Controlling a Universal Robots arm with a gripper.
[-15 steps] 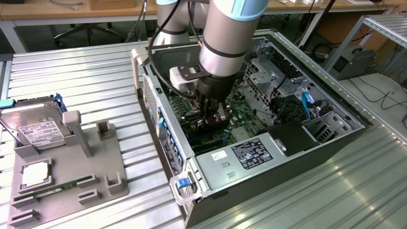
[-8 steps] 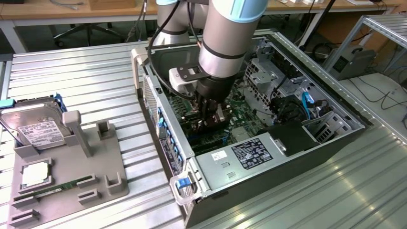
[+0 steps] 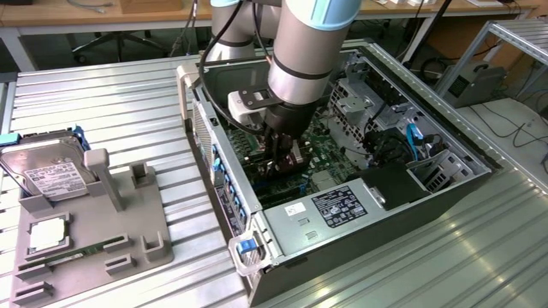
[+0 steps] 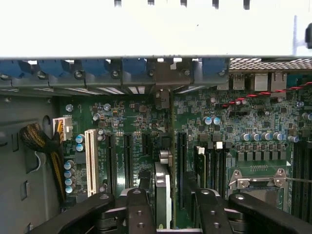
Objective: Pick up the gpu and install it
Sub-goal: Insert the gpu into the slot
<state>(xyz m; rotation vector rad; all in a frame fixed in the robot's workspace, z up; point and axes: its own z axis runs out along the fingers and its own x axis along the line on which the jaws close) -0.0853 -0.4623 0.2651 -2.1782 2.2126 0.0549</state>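
Note:
The gpu (image 4: 163, 192) shows edge-on in the wrist view, a thin dark card with a silver edge. It stands upright in a motherboard (image 4: 243, 126) slot, its bracket end toward the blue slot latches (image 4: 131, 68). My gripper (image 4: 171, 197) straddles it with a finger on each side. One finger (image 4: 139, 209) sits close against the card, while the other finger (image 4: 207, 209) stands off it with a visible gap. In the exterior view my gripper (image 3: 283, 165) reaches down into the open computer case (image 3: 445, 192), over the expansion slots.
A grey parts fixture (image 3: 128, 218) lies at the exterior view's left with a silver hard drive (image 3: 47, 170), a CPU (image 3: 50, 234) and a green RAM stick (image 3: 73, 253). Inside the case are the power supply (image 3: 342, 204), drive cages (image 3: 360, 96) and blue cables (image 3: 412, 141).

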